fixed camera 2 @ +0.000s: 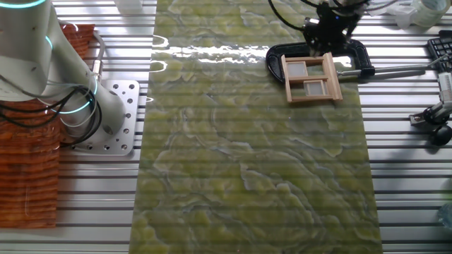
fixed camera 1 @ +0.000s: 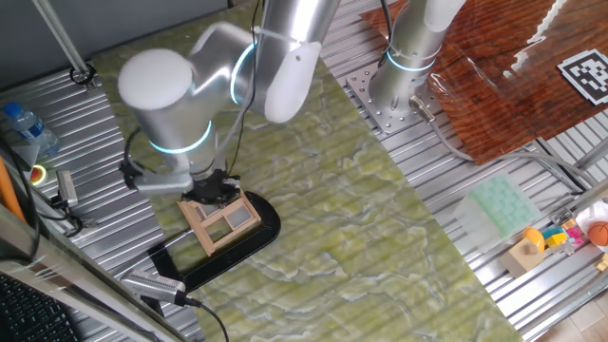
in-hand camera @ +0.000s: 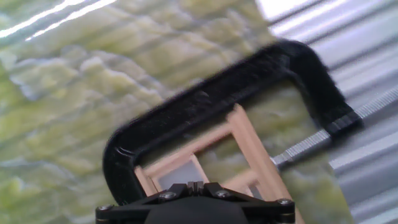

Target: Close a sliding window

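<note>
The sliding window [fixed camera 1: 226,220] is a small light-wood square frame with two grey panes. It lies on the green mat inside a glossy black clamp-shaped base [fixed camera 1: 256,242]. It also shows in the other fixed view [fixed camera 2: 312,77] and the hand view [in-hand camera: 214,152]. One pane sits offset from the other. My gripper [fixed camera 1: 217,190] hangs just over the frame's far edge, also seen in the other fixed view [fixed camera 2: 326,35]. In the hand view my gripper [in-hand camera: 194,185] has its fingers pressed together with nothing between them, right above the frame.
The black base [in-hand camera: 205,99] has a metal screw bar [fixed camera 2: 395,70] sticking out over the slatted table. A water bottle [fixed camera 1: 24,123], a second arm's mount [fixed camera 1: 399,85], a green tray [fixed camera 1: 503,204] and a tan block [fixed camera 1: 524,256] lie off the mat.
</note>
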